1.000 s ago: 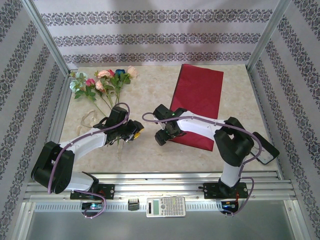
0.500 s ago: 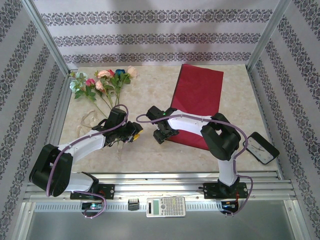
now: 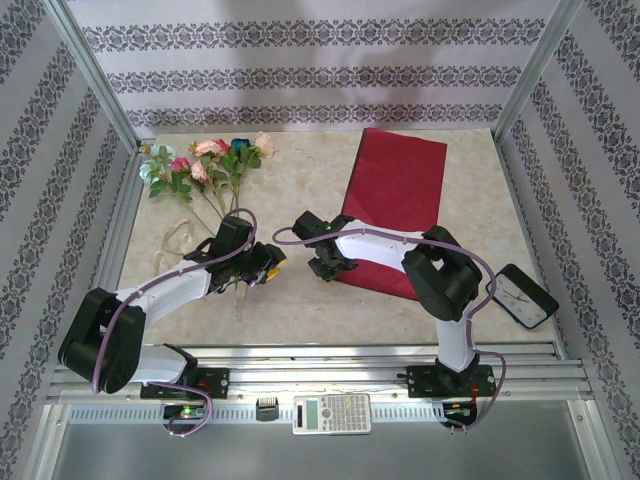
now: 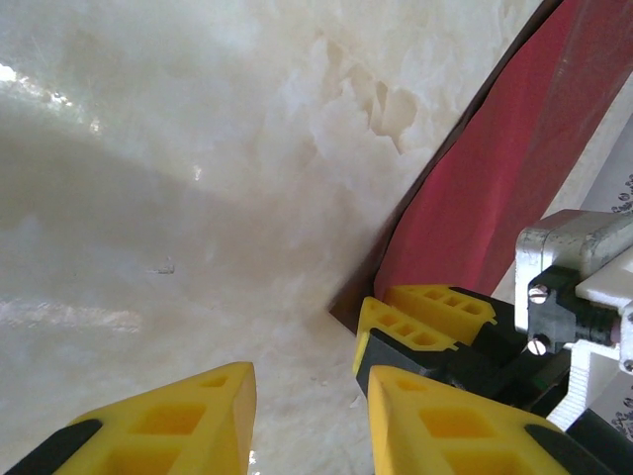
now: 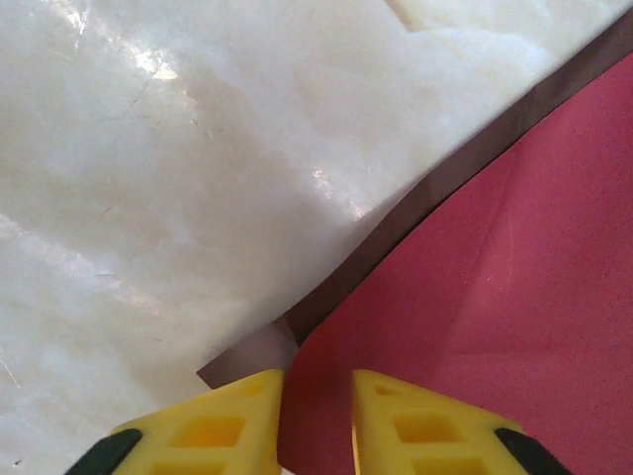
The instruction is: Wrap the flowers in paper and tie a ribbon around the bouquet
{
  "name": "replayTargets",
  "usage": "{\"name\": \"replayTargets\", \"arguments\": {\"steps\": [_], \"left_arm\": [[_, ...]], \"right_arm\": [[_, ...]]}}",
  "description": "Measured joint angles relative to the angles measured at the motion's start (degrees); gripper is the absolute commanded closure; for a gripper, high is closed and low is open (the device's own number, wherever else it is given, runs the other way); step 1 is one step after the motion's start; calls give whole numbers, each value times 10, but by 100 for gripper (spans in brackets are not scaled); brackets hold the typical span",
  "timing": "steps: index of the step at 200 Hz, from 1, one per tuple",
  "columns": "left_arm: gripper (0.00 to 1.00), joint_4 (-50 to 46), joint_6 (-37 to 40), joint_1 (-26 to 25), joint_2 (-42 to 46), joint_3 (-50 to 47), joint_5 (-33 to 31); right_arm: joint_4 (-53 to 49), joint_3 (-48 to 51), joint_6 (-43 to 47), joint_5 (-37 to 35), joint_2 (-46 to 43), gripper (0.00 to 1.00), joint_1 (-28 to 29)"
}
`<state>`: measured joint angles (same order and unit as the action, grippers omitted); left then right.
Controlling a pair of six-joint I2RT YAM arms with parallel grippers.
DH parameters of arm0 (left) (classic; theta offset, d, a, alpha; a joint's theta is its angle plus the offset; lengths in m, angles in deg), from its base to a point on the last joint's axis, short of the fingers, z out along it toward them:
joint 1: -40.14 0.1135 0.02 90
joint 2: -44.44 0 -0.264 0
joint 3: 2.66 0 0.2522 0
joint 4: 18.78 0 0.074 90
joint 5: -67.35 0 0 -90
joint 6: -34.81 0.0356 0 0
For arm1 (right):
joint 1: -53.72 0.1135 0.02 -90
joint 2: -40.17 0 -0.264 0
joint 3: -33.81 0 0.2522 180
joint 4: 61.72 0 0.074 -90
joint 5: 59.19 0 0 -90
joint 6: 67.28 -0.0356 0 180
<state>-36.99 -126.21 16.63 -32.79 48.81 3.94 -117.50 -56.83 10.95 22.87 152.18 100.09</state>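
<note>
The red paper (image 3: 398, 195) lies flat at the right of the table, and its duller underside shows along the near left edge (image 5: 445, 173). My right gripper (image 3: 322, 266) sits at the sheet's near left corner. There its yellow fingers (image 5: 223, 430) are closing on a raised curl of the paper (image 5: 316, 396). My left gripper (image 3: 268, 262) hovers just left of that corner, open, with only bare table between its fingers (image 4: 198, 416). In the left wrist view the right gripper's fingertips (image 4: 425, 317) touch the paper's corner. The flowers (image 3: 205, 165) lie at the far left. The cream ribbon (image 3: 178, 238) lies below them.
Patterned walls and aluminium posts (image 3: 95, 80) enclose the marble table (image 3: 300, 180). A small black phone (image 3: 520, 297) rests near the right edge. A calculator (image 3: 332, 412) lies on the rail in front of the arm bases.
The right arm shifted slightly left onto the paper's near corner. Its jaws closed partway from wide open onto the lifted corner. The left arm stayed put.
</note>
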Motion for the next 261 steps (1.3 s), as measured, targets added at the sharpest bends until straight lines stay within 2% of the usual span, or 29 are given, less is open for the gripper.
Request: {"name": "replayTargets", "arguments": {"steps": [24,82,115,166,211,261], "left_arm": [[65,3,0,0,0,0,0],[67,45,-23,-7,-29,3,34],[75,108,-68,-61,-129,43,58],[88,219,-150,-153,-316,180,64],[95,190,-150,-169,-382,274,48],[100,143,-128,-143,-382,249,14]], "right_arm": [[0,0,2,-2,-4,100,0],[1,6,-12,3,-61,100,-9],[6,47,-45,26,-173,100,-51],[11,114,-94,59,-310,100,-107],[4,156,-128,48,-399,100,-135],[-42,195,-163,-15,-489,100,-214]]}}
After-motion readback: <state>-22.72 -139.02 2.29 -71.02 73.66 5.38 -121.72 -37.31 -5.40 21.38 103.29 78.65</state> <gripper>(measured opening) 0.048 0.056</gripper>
